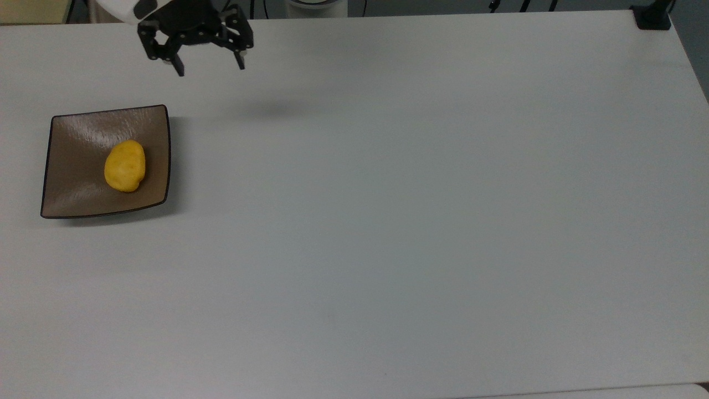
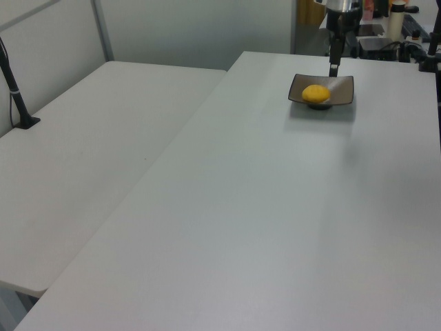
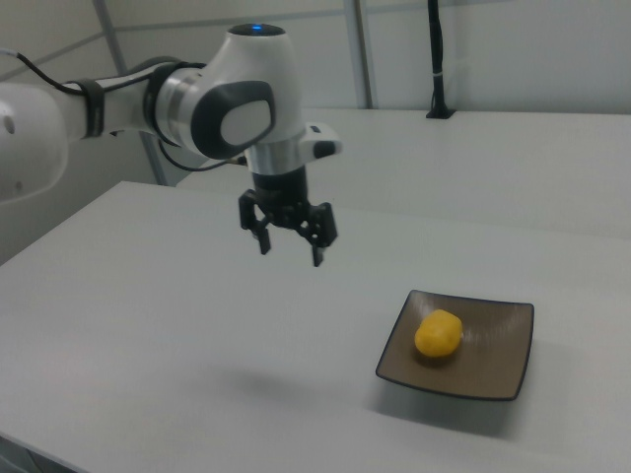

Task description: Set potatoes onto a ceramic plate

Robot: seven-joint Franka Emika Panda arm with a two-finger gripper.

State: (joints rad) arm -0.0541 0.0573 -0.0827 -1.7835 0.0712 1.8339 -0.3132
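Logging scene: we see one white table (image 1: 388, 221) carrying the task's things, with a second white table (image 2: 89, 158) alongside it on the left view's left.
Potato: we find the potatoes (image 1: 125, 165) as a single yellow lump lying on the ceramic plate (image 1: 72, 188), roughly at its middle, a little toward the top view's right edge of the plate; nothing touches it.
Plate: brown, square, dark-rimmed, flat on the table near the top view's left edge and toward the far left corner; in the right view it sits at (image 3: 493, 370) with the potato (image 3: 438, 333) on it.
Gripper: we note the gripper (image 1: 209, 67) hanging above the table's far edge, up and to the top view's right of the plate, well apart from it; fingers spread wide, pointing down, holding nothing.
Right view: gripper (image 3: 289, 248) hangs in the air to the right view's left of the plate, clear of the tabletop.
Arm: white arm (image 3: 187, 103) reaches in from the right view's left.
Shadow: a faint dark patch lies on the tabletop at (image 1: 277, 108).
Obstructions: we see the tabletop bare between gripper and plate.
Surroundings: a black post base (image 1: 653, 16) sits at the table's far right corner in the top view; a black pole (image 2: 14, 89) stands on the second table.
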